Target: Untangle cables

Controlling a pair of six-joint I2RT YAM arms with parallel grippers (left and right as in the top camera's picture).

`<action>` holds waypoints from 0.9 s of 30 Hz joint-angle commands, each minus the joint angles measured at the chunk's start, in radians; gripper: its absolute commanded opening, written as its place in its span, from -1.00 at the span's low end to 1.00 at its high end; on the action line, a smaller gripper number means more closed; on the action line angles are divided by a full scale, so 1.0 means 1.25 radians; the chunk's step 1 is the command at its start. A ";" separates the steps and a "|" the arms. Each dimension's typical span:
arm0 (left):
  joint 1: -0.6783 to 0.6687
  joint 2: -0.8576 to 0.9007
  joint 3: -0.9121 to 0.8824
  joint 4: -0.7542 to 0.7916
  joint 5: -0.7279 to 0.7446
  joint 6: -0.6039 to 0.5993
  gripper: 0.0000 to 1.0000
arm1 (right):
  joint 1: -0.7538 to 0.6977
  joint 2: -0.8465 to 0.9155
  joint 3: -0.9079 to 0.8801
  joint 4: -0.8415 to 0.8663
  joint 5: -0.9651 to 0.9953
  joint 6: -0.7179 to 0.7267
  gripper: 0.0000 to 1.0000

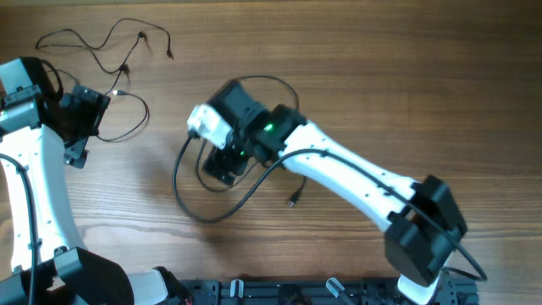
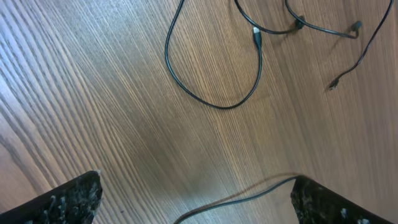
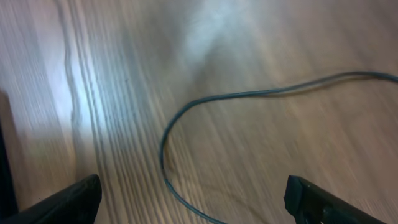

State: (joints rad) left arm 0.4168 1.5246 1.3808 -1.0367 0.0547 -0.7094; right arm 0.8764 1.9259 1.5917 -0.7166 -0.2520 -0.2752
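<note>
Several thin black cables (image 1: pixel 102 51) lie tangled at the far left of the wooden table, with a loop (image 1: pixel 135 119) beside my left gripper (image 1: pixel 98 119). In the left wrist view that loop (image 2: pixel 211 102) ends in a silver-tipped plug (image 2: pixel 256 34). My left gripper (image 2: pixel 196 202) is open, and a thin wire (image 2: pixel 249 198) runs between its fingers on the table. Another thin cable (image 1: pixel 199 216) curves round my right gripper (image 1: pixel 222 172), with its plug end (image 1: pixel 292 202) lying loose. My right gripper (image 3: pixel 193 199) is open well above that cable (image 3: pixel 166 140).
The right arm (image 1: pixel 356 178) reaches across the table from the front right. The left arm (image 1: pixel 34 169) stands along the left edge. A dark rail (image 1: pixel 296 292) runs along the front edge.
</note>
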 commanded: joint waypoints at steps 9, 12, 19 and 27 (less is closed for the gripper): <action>0.009 0.001 -0.002 -0.001 0.018 -0.010 1.00 | 0.056 0.182 -0.028 -0.002 0.019 -0.095 0.72; 0.009 0.001 -0.002 -0.001 0.019 -0.011 1.00 | 0.056 0.192 -0.060 -0.002 0.019 -0.094 0.47; 0.009 0.001 -0.002 -0.001 0.019 -0.010 1.00 | 0.055 0.193 -0.080 -0.016 0.037 -0.091 -0.07; -0.002 0.001 -0.002 -0.022 0.229 0.144 1.00 | 0.055 0.116 0.031 0.009 -0.009 0.106 -0.92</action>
State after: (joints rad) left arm 0.4217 1.5246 1.3808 -1.0698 0.1528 -0.6872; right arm 0.9421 2.1448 1.5452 -0.7162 -0.2256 -0.2310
